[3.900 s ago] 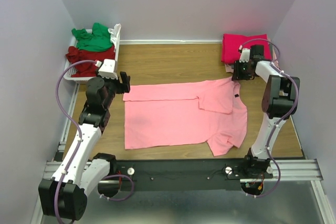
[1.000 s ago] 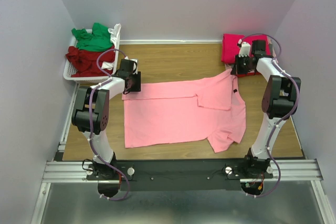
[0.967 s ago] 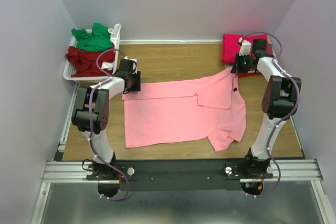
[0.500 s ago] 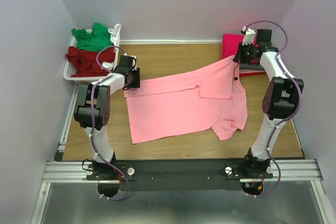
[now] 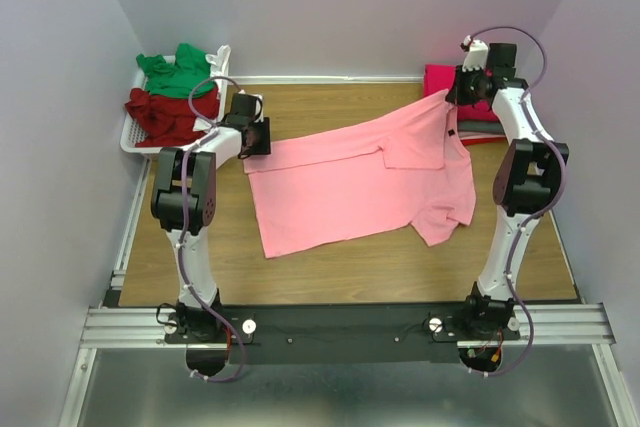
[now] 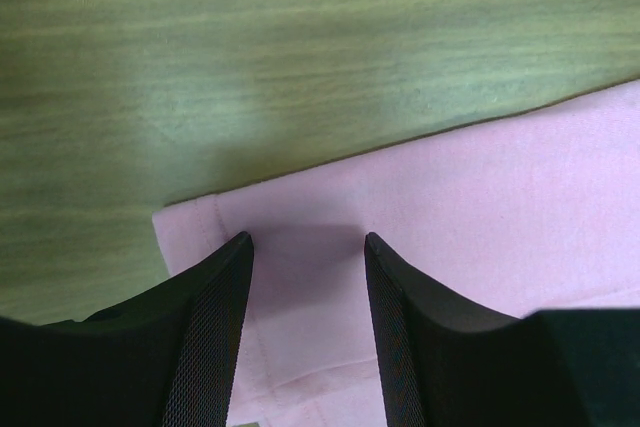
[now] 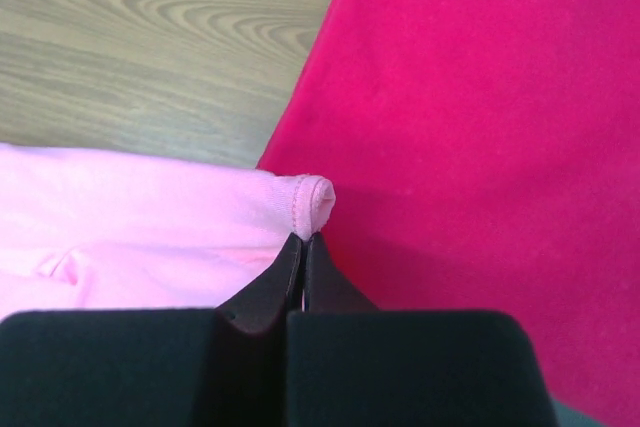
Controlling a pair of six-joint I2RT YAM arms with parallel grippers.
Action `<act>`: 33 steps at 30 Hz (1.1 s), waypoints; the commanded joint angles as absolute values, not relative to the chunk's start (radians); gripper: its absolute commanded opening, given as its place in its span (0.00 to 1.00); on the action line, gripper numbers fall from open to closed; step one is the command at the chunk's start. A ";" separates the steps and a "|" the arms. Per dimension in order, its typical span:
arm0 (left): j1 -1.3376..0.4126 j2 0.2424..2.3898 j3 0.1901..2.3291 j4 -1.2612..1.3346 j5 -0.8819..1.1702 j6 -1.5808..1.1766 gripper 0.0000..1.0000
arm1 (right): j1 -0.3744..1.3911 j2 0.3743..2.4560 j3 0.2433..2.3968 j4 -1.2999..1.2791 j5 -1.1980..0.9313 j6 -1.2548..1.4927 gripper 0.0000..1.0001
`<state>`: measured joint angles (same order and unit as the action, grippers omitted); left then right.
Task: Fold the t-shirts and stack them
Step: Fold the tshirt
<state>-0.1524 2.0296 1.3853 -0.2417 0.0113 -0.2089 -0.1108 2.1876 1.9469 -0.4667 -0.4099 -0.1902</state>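
A light pink t-shirt (image 5: 360, 182) lies spread on the wooden table, its back right corner raised. My right gripper (image 5: 452, 97) is shut on that corner's hem (image 7: 310, 197), above the edge of a folded magenta t-shirt (image 7: 470, 127) at the back right (image 5: 438, 82). My left gripper (image 5: 262, 137) is open at the shirt's back left corner. In the left wrist view its fingers stand apart (image 6: 305, 237) over flat pink cloth (image 6: 480, 197). A grey shirt (image 5: 480, 129) lies under the magenta one. Green (image 5: 178, 72) and dark red (image 5: 160, 115) t-shirts are in the basket.
A white slotted basket (image 5: 222, 69) stands at the back left against the wall. Walls close the table on three sides. Bare wood (image 5: 330, 102) shows behind the pink shirt and along the near edge (image 5: 380, 267).
The right gripper has moved toward the back wall. The pink shirt has slid back and to the right, and its right corner has risen over the magenta shirt.
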 commanded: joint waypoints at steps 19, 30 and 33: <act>-0.169 1.729 1.456 -0.270 0.163 -0.193 0.68 | -0.095 2.062 1.932 -0.465 -0.211 -0.218 0.77; -0.137 0.983 0.760 0.031 0.291 -0.380 0.98 | -0.092 1.499 1.192 -0.602 -0.980 -0.706 1.00; -0.127 0.866 0.587 0.002 0.382 -0.481 0.89 | -0.061 1.387 1.033 -0.703 -1.023 -0.885 0.99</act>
